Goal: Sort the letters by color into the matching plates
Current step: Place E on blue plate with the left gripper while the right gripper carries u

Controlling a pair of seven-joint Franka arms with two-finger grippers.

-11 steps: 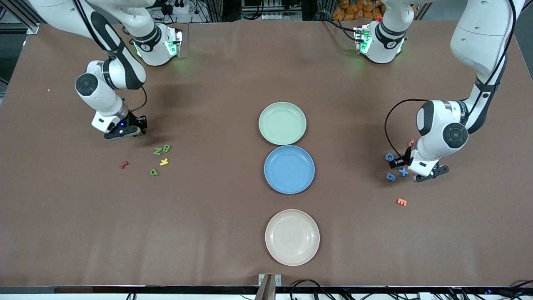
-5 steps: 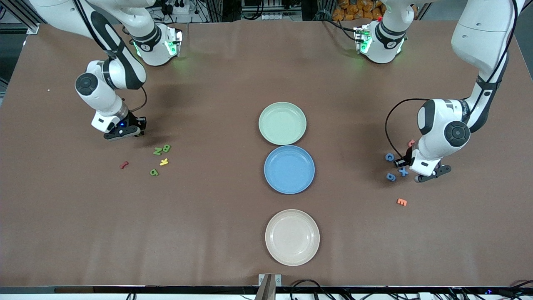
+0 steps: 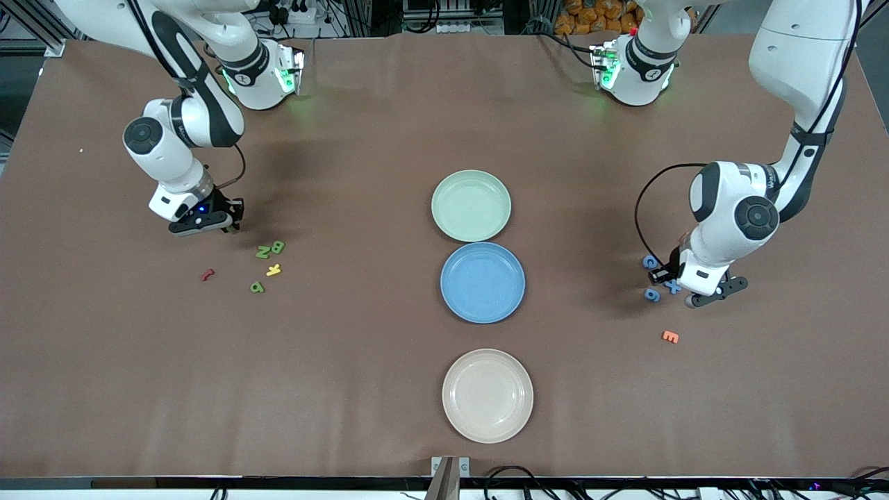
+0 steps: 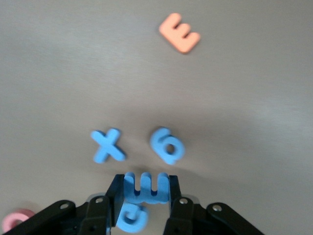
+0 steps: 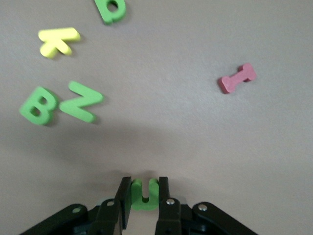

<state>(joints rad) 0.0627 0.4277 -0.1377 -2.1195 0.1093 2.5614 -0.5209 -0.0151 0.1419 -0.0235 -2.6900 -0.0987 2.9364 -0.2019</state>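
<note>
The right gripper is clamped on a green U above the bare table toward the right arm's end, close to the green B, green Z and a third green letter, which lie flat beside a yellow K and a red I-shaped piece. The left gripper pinches a blue E-shaped letter by its outer side edges, over the blue cluster at the left arm's end: a blue X, a blue 6 and a blue C lie there, with an orange E apart. The green plate and blue plate sit at mid-table, both empty, a beige plate nearer the front camera. The letters look like light, thin, slightly squashy foam, so a narrow pinch across a solid stroke probably holds best; a grip spanning an open gap could bend or twist them
</note>
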